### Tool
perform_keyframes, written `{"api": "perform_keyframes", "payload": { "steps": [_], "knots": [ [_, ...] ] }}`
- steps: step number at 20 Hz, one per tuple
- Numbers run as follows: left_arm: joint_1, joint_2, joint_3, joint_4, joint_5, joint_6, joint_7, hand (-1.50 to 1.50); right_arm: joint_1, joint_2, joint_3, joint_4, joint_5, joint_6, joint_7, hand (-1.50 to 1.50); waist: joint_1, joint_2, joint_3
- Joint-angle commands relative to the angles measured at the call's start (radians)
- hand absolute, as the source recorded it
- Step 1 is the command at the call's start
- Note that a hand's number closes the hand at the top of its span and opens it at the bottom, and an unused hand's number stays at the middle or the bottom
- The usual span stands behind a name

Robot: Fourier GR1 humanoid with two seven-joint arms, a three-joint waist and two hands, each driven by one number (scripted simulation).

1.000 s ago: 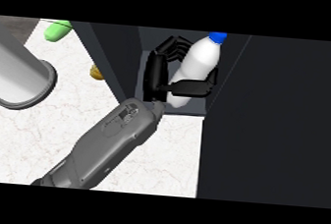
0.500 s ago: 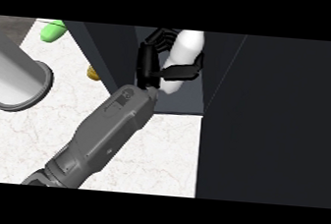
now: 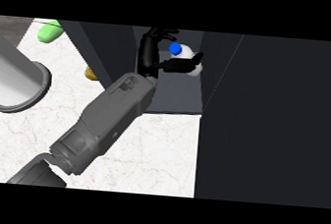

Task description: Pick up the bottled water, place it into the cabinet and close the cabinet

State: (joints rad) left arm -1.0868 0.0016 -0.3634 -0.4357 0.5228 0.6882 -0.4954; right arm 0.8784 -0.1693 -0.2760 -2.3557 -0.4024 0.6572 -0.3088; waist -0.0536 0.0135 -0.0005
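Right hand (image 3: 155, 54) has let go of the bottled water (image 3: 185, 61) inside the cabinet (image 3: 177, 92), seemingly near its far wall; open door (image 3: 277, 118) stands right.

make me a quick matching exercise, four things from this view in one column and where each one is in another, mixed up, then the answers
Things:
1. bottle
2. green object
3. grey cylinder
4. cabinet door

Places:
A. far left, standing on the counter
B. top left, at the counter's back
C. inside the cabinet, by the open hand
D. right side, filling most of it

Pairs: 1-C, 2-B, 3-A, 4-D
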Motion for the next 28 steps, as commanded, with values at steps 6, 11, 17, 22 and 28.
{"api": "perform_keyframes", "payload": {
  "steps": [6, 11, 17, 22, 28],
  "knots": [
    [-0.088, 0.011, 0.050, 0.197, -0.029, -0.076, -0.032, -1.50, -0.019, 0.002, -0.011, -0.061, -0.042, -0.012, 0.038, -1.50, 0.002, 0.003, 0.000],
    [-0.103, -0.001, 0.080, 0.175, 0.002, -0.088, -0.038, -1.50, 0.002, 0.015, 0.010, -0.119, -0.037, -0.028, 0.073, -1.50, 0.003, -0.001, -0.001],
    [-0.081, -0.002, 0.113, 0.076, 0.025, -0.202, -0.093, -1.50, 0.007, 0.016, -0.034, -0.080, -0.041, -0.010, 0.029, -1.50, 0.028, -0.013, 0.000],
    [0.027, -0.002, 0.062, -0.056, 0.066, -0.273, -0.113, -1.50, 0.037, 0.017, -0.019, -0.123, -0.041, -0.002, 0.054, -1.50, 0.031, -0.019, -0.001],
    [0.089, -0.002, -0.030, -0.251, 0.093, -0.218, -0.018, -1.50, -0.013, -0.042, -0.047, -0.099, -0.120, -0.019, 0.112, -1.50, 0.050, -0.019, 0.000]
  ]
}}
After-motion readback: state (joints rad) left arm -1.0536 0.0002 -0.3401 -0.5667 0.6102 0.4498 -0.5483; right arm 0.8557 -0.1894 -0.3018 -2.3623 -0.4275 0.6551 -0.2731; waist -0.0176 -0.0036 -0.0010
